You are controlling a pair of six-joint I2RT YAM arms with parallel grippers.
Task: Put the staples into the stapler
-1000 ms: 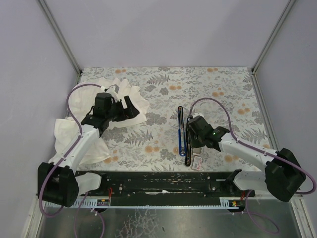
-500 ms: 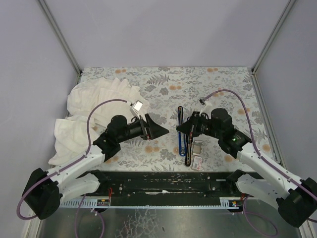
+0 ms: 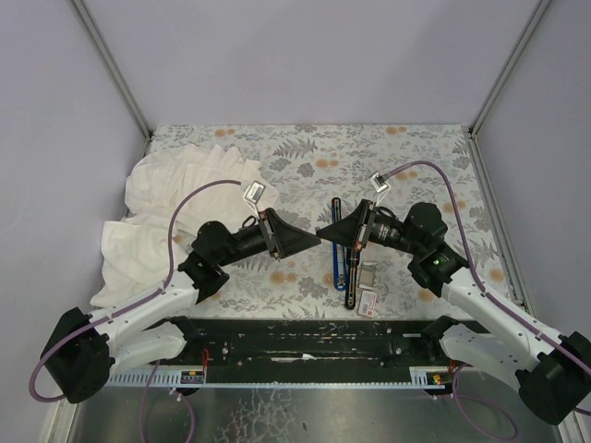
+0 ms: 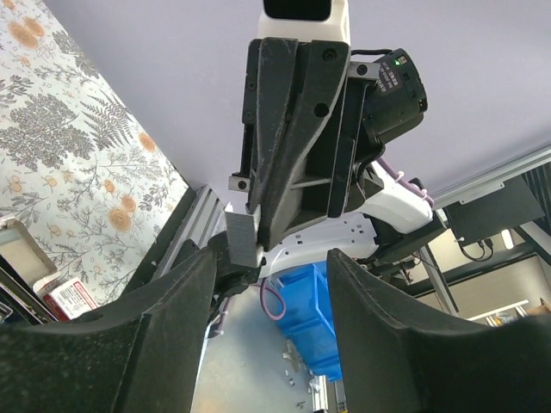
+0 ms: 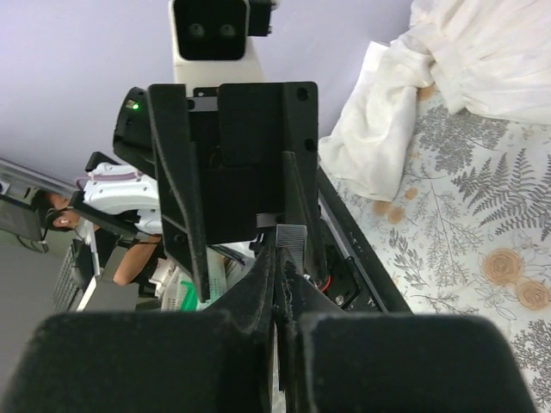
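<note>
Floral desk (image 3: 434, 157) from above: the stapler (image 3: 331, 266) lies mid-desk, the staple box (image 3: 367, 302) by its near end, white cloth (image 3: 175, 180) far left. The left pincer (image 3: 309, 238) and right pincer (image 3: 325, 231) meet tip to tip. Left wrist: jaws apart, a grey strip of staples (image 4: 244, 238) at the other pincer's tip. Right wrist: clamped shut on that strip.

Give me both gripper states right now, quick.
The left gripper is open, holding nothing.
The right gripper is closed, holding the staple strip at its fingertips.
</note>
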